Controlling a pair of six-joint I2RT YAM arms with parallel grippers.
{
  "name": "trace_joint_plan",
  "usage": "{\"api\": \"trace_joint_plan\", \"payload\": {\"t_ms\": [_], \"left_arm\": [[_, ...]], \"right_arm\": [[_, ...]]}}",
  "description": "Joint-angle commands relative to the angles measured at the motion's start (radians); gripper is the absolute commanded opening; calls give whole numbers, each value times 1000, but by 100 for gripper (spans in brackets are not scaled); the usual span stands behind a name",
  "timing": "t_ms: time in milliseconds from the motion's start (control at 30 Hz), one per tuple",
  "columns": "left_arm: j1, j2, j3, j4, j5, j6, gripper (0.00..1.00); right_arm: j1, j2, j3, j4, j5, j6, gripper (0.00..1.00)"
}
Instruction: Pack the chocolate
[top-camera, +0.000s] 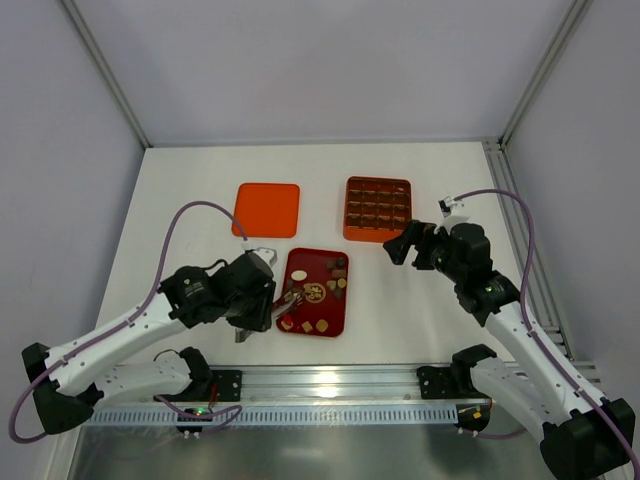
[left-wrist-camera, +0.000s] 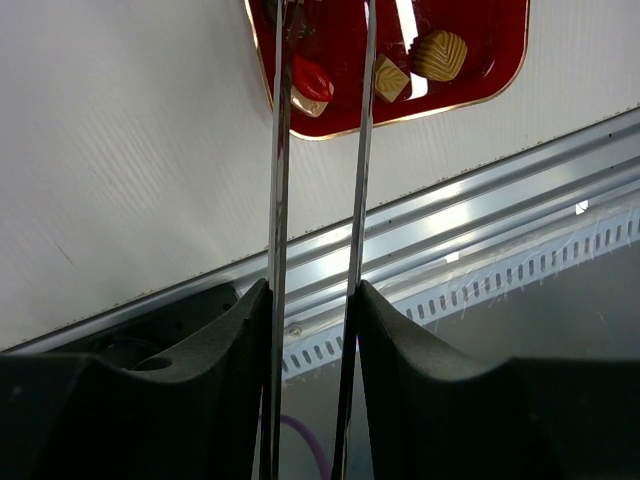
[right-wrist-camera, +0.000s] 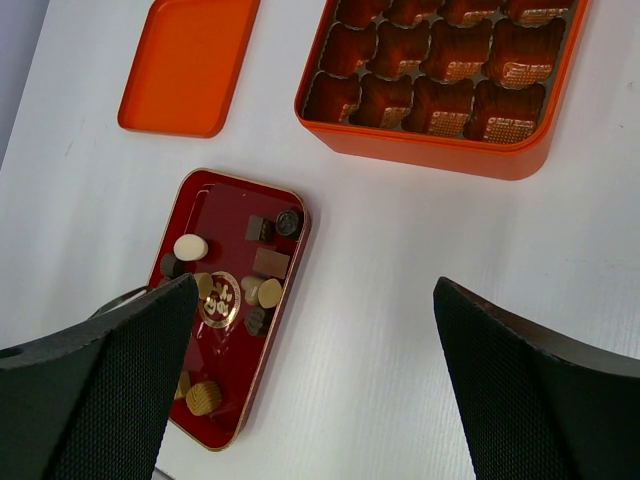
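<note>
Plainly the work is at the picking stage. On the white table (top-camera: 200, 180), the orange box (right-wrist-camera: 440, 150) with its grid of cells sits right of centre, its orange lid (right-wrist-camera: 190, 60) lies flat just to the left of it, and the dark red tray (right-wrist-camera: 215, 200) lies closer to the table's near edge. The right pincer (top-camera: 402, 245) hangs released, jaws wide, above the bare table between the box and the tray, grasping nothing. The left pincer (left-wrist-camera: 310, 295) is clenched on a pair of metal tweezers (left-wrist-camera: 278, 200), whose thin blades reach over the tray's near left corner. Their tips run out of the left wrist view, so I cannot tell whether they pinch anything. All the chocolate (right-wrist-camera: 270, 263) I can be sure of lies scattered loose in the tray, in brown, tan and cream pieces; whether any cell of the box is filled I cannot make out. The next move, I judge, calls for squeezing the blades on one piece without flicking it aside, then lifting it clear of the tray rim and carrying it to a free cell.
</note>
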Motion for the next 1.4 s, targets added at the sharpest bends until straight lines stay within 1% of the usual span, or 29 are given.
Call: {"api": "trace_joint_plan", "payload": {"t_ms": [0, 433, 667, 833, 967, 1367], "left_arm": [[-4, 6, 3, 48, -23, -13, 38], [-18, 51, -5, 83, -29, -8, 37], [-21, 66, -5, 83, -43, -5, 31], [-24, 72, -2, 71, -55, -4, 30], [-30, 74, 15, 54, -61, -4, 25], [-40, 68, 138, 3, -43, 9, 15]], "right_arm": [[-2, -19, 5, 21, 21, -3, 100], [-2, -20, -6, 20, 27, -8, 100], [-3, -22, -6, 18, 30, -8, 100], [-2, -22, -8, 18, 32, -8, 100], [-2, -23, -9, 17, 30, -6, 100], [-2, -28, -9, 15, 33, -9, 100]]}}
